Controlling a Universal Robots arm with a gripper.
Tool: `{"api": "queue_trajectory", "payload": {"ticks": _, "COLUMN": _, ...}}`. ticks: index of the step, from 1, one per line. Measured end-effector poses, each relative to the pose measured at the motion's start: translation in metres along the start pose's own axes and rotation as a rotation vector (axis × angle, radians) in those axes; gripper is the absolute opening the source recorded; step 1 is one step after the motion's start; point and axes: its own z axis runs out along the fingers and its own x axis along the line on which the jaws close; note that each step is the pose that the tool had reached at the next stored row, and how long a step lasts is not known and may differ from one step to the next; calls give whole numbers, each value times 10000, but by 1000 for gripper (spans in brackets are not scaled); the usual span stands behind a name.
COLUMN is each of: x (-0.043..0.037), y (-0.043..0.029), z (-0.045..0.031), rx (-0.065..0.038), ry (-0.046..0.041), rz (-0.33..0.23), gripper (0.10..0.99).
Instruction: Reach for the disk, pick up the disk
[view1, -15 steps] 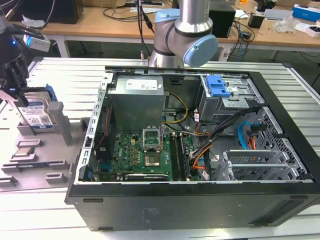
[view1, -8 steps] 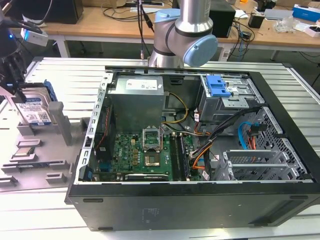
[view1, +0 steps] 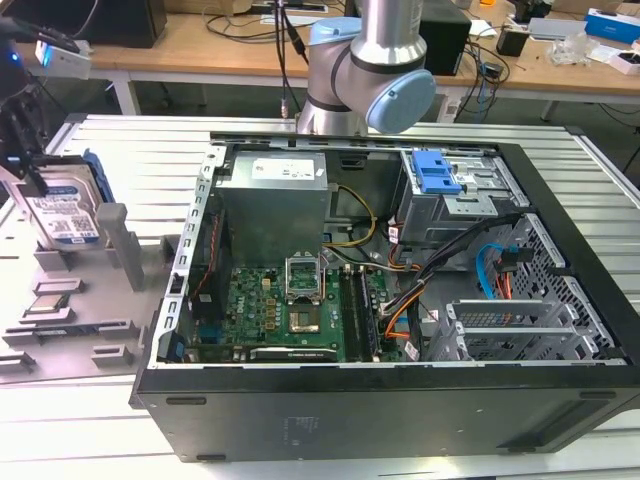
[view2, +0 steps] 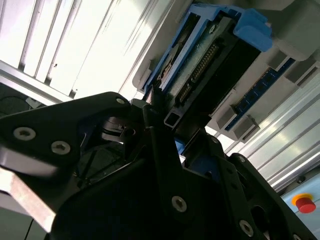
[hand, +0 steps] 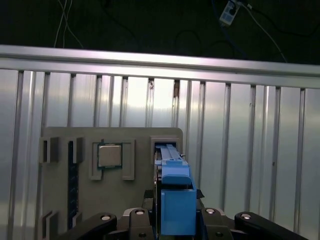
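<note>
one gripper (view1: 27, 172) straddles one disk (view1: 62, 212), upright in one holder (view1: 95, 305).

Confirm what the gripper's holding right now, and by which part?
Cannot be told. The gripper sits over the upper edge of the disk, which stands upright in the gray fixture, but a closed grip on it does not show.

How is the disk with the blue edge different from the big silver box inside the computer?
The disk stands on its edge in a gray holder outside the computer case; the silver box sits inside it. The disk has a blue frame; the silver box has none. The disk looks smaller than the silver box. Both are silver metal.
</note>
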Motion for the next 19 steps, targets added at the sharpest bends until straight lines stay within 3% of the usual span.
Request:
{"api": "queue_trajectory", "payload": {"ticks": 9, "x": -2, "y": 4, "z": -136, "rx": 0, "ry": 0, "rz": 1, "gripper": 369}}
{"api": "queue_trajectory", "payload": {"ticks": 19, "x": -4, "y": 10, "z": -362, "rx": 0, "ry": 0, "rz": 1, "gripper": 369}}
